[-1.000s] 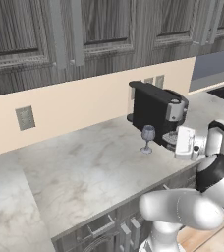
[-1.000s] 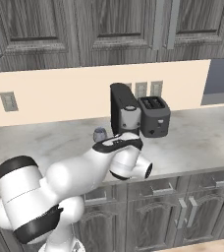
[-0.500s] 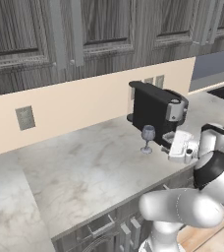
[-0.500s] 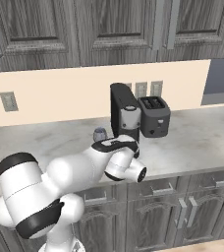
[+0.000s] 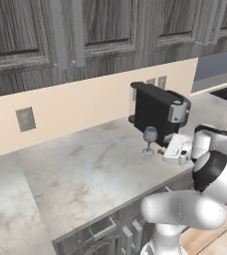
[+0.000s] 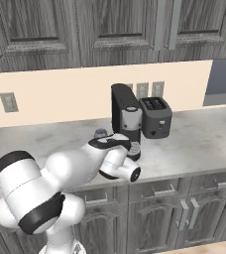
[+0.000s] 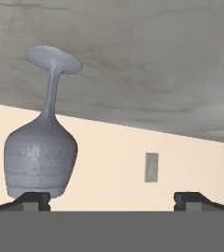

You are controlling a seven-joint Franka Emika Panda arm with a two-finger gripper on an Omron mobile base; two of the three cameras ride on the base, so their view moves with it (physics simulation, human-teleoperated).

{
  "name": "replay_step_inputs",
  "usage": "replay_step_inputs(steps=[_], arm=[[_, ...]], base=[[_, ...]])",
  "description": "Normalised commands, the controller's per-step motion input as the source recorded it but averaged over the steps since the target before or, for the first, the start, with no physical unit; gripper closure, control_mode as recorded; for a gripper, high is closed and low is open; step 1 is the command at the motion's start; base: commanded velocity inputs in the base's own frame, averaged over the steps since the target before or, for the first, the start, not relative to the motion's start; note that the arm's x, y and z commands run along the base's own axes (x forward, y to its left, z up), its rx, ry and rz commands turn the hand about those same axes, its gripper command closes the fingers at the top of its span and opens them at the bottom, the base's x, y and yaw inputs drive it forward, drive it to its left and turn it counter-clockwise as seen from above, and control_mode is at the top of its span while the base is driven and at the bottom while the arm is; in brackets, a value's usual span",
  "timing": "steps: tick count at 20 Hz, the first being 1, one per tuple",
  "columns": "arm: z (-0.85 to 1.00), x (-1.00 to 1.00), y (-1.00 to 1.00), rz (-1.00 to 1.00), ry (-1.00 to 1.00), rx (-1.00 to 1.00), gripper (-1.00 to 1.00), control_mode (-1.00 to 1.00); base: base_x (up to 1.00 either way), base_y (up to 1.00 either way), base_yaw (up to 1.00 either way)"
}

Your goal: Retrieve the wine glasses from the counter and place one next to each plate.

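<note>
Gripper [image 7: 111, 198], jaws gaping wide and empty, is hovering beside the coffee machine [image 5: 159, 110], eyeing the fragile, tippy wine glass [image 5: 149, 140] — bowl looks safest.

Glass [image 5: 150, 138] stood upright on the marbled counter [image 5: 85, 174], foot flat, just in front of the black machine. Clear bluish-grey, rounded bowl, thin stem.
</note>
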Motion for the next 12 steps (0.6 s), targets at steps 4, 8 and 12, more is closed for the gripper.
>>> replay_step_inputs(steps=[4, 8, 12], arm=[[-0.19, 0.16, 0.0, 0.0, 0.07, 0.0, -1.0, -1.0], [-0.18, 0.16, 0.0, 0.0, 0.06, 0.0, -1.0, -1.0], [-0.13, 0.24, 0.0, 0.0, 0.05, 0.0, -1.0, -1.0]], base=[[0.0, 0.0, 0.0], [0.0, 0.0, 0.0], [0.0, 0.0, 0.0]])
